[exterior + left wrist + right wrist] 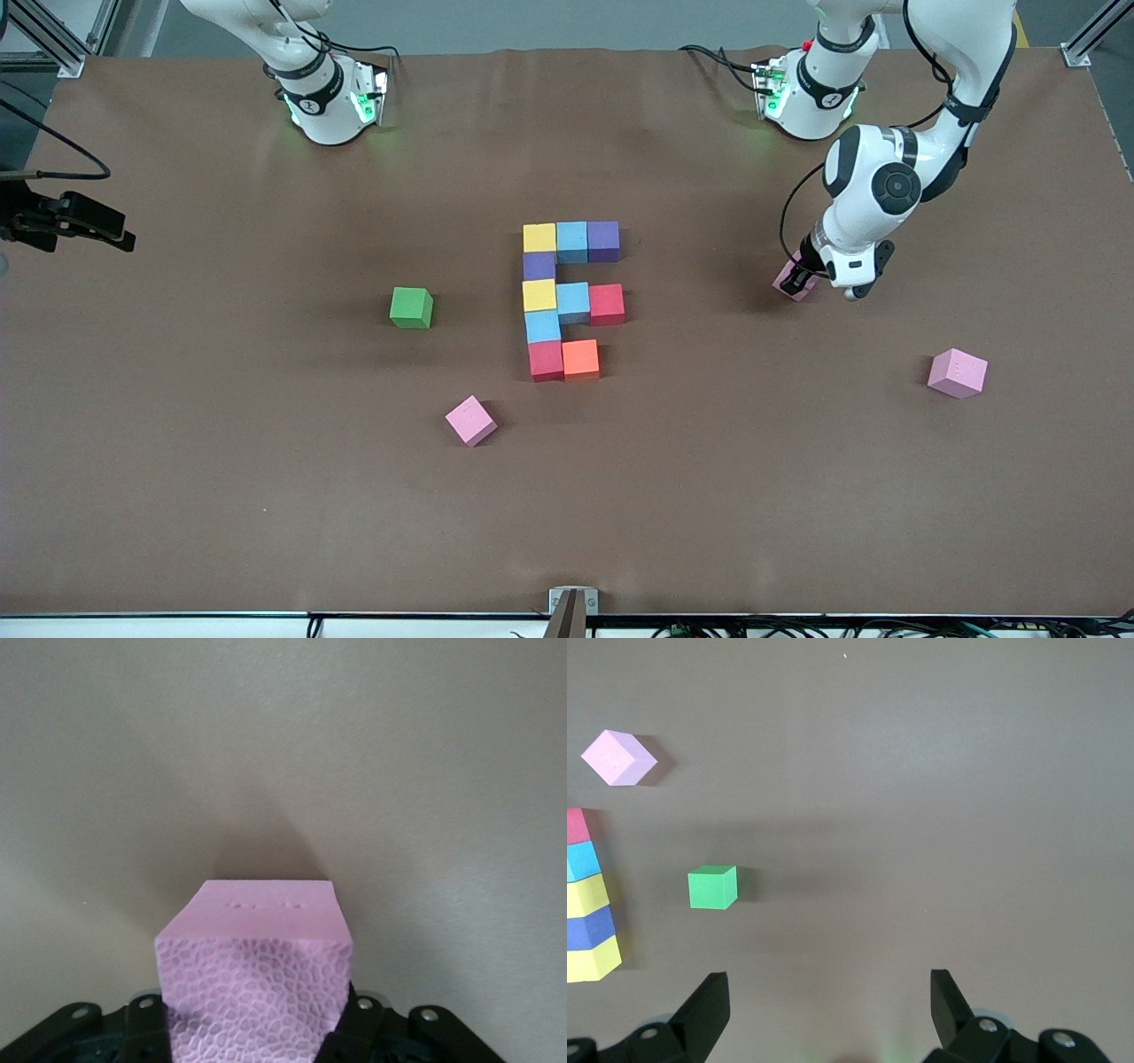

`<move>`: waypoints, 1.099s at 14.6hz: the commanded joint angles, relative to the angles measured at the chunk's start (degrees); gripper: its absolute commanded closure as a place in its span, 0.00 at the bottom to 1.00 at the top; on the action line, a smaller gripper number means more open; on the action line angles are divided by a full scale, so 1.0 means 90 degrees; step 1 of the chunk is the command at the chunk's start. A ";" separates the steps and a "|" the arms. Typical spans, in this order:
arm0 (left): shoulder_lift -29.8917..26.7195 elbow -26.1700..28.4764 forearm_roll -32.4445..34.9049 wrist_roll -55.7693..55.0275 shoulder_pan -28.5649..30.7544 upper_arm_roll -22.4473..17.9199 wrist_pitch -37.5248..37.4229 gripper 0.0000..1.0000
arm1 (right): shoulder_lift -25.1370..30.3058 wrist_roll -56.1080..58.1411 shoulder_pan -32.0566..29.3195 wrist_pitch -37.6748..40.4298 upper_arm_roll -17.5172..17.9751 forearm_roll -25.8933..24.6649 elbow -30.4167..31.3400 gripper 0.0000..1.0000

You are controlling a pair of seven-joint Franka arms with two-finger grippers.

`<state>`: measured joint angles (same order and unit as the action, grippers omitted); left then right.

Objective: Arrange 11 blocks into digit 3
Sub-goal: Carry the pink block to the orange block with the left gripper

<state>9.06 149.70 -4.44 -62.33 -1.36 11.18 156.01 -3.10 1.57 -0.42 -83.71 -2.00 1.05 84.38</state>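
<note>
Ten cubes touch in the unfinished digit 3 point(569, 299) mid-desk point(221, 461); its bottom bar holds only red and orange. The left claw point(796, 278) is closing on a pink cube point(788, 284) toward the left arm's end. Two other pink cubes point(958, 373) point(470, 420) lie apart. The green cube point(411, 307) sits beside the figure. The right claw point(828, 1005) waits released, high above the desk.

We note both arms are glossy white with black joint bands and green lights at the bases. Black cables trail each. The right gripper point(828, 1001) has black fingers and silver screws.
</note>
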 commanded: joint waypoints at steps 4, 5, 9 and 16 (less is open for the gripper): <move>0.0077 -0.1668 -0.0102 -0.1197 -0.0044 0.0457 -0.1676 0.83 | 0.0969 -0.0028 0.0027 -0.0250 0.0047 -0.0145 0.1014 0.00; 0.0271 -0.2156 -0.0102 -0.1431 -0.0093 0.0525 -0.1922 0.83 | 0.1018 -0.0028 0.0027 -0.0240 0.0124 -0.0233 0.1015 0.00; 0.1334 -0.3982 -0.0073 -0.3148 -0.0707 0.0584 -0.2305 0.86 | 0.1106 -0.0048 0.0017 -0.0143 0.0164 -0.0302 0.1015 0.00; 0.3230 -0.6582 -0.0044 -0.5619 -0.1499 0.0565 -0.2315 0.89 | 0.1253 -0.0058 0.0017 -0.0035 0.0164 -0.0224 0.1024 0.00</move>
<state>32.37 98.66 -4.56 -106.95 -12.68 16.52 136.99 5.46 1.57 -0.34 -84.30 -0.70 -0.71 91.32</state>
